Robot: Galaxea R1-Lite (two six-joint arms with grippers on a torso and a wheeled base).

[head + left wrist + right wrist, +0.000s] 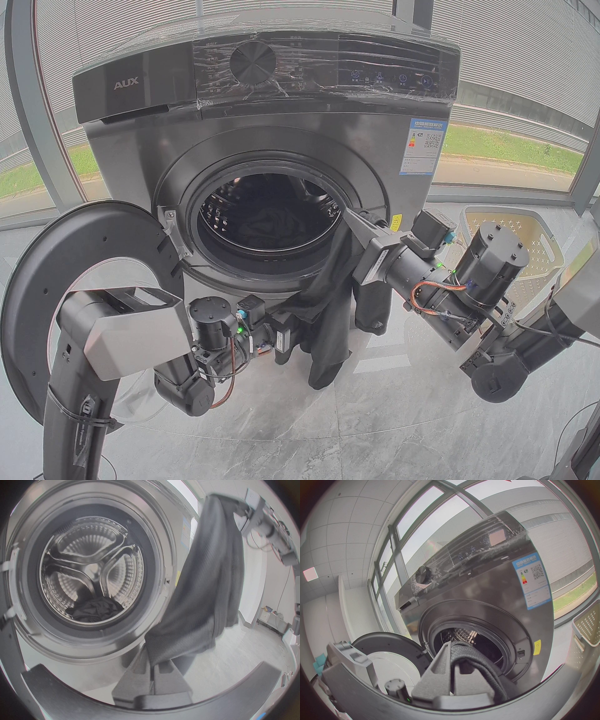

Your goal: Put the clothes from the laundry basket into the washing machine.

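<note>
A black garment [328, 300] hangs in front of the washing machine [375, 144], just right of the open drum mouth [269, 215]. My right gripper [350, 217] is shut on its top end at the drum's right rim, seen close in the right wrist view [450, 655] with the cloth [478, 661] draped over the fingers. Lower down, my left gripper [299, 337] is shut on a bottom corner of the same garment [206, 589], its fingers [137, 673] pinching the hem. Another dark piece of clothing [93, 609] lies inside the drum.
The round door [81, 262] stands swung open to the left, beside my left arm. A cream laundry basket [544, 250] sits on the floor to the right of the machine, behind my right arm. Grey floor tiles lie in front.
</note>
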